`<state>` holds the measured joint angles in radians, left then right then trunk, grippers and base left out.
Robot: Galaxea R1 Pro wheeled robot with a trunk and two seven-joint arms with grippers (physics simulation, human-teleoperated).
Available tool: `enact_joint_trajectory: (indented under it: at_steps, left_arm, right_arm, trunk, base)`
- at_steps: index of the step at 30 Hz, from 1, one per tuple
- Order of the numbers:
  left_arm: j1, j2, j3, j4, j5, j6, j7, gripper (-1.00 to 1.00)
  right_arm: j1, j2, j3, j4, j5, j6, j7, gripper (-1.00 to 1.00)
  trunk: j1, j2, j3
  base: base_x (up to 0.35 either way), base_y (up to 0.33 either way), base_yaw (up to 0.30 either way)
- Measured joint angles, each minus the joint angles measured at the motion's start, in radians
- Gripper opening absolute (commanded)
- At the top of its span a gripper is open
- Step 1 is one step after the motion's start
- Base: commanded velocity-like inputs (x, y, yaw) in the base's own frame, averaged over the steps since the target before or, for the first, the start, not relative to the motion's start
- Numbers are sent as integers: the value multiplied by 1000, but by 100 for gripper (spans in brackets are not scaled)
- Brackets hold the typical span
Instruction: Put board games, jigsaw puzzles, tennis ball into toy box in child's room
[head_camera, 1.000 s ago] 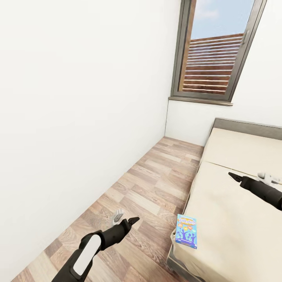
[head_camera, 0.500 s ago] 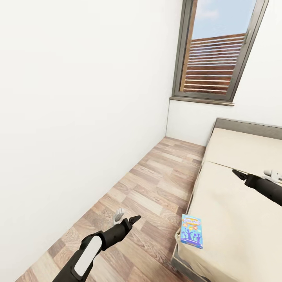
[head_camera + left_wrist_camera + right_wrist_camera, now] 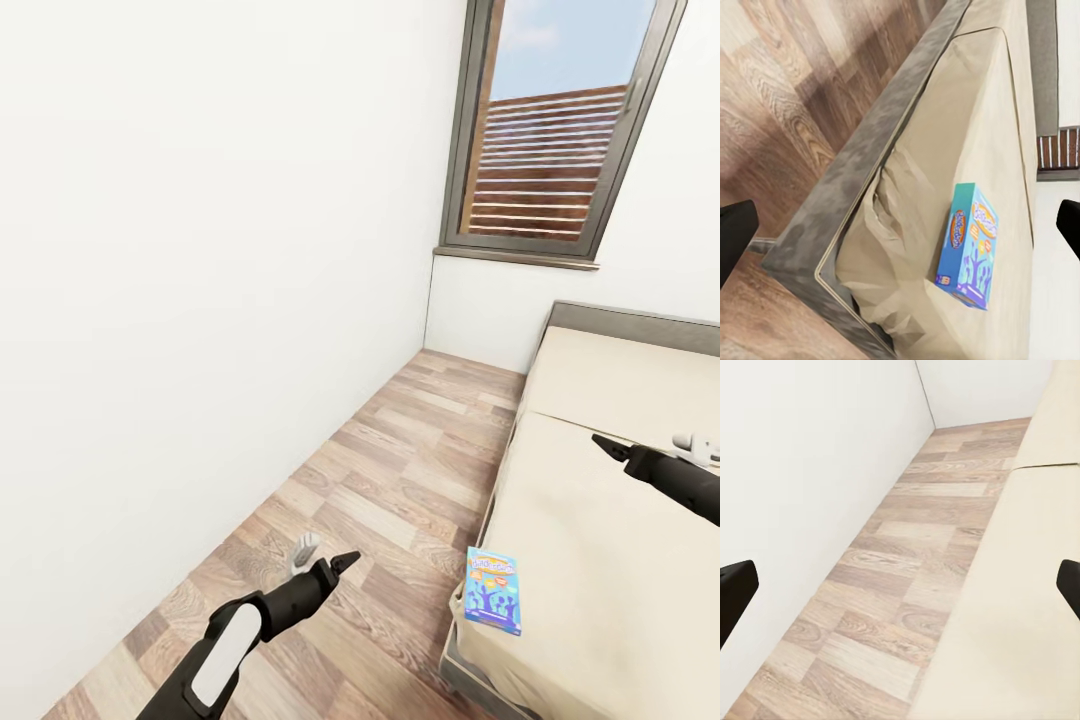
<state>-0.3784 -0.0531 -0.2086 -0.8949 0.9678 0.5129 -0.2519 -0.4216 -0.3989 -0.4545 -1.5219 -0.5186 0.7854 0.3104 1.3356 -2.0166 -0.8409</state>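
Observation:
A small blue board game (image 3: 494, 590) lies flat on the near corner of the bed (image 3: 600, 510), close to the mattress edge; it also appears in the left wrist view as the blue box (image 3: 971, 247). My left gripper (image 3: 323, 556) hangs open over the wood floor, left of the bed and apart from the box. In the left wrist view its dark fingertips (image 3: 735, 244) stand wide apart. My right gripper (image 3: 648, 443) is open above the middle of the mattress, holding nothing. The toy box, table, puzzles and ball are out of view.
A white wall (image 3: 200, 300) runs along the left of a narrow strip of wood floor (image 3: 400, 480). A dark-framed window (image 3: 550, 140) sits in the far wall above the grey headboard (image 3: 630, 325).
The whole head view has shifted slightly, so the bed and blue box sit a little further right in the picture. Both arms keep their pose and both grippers stay open.

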Motion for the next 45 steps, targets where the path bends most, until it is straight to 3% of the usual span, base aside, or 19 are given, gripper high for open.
enact_joint_trajectory:
  at_steps: [28,45]
  left_arm:
    - [-24,-8,0,55,-28,-27,-7,100]
    - [-26,-8,-45,58,-32,-54,-10,100]
  right_arm:
    - [1,3,0,-7,-2,50,5,100]
    - [1,4,1,-7,-2,53,5,100]
  trunk:
    - [0,0,0]
    - [0,0,0]
  base:
    - [10,1,0]
    - [113,0,0]
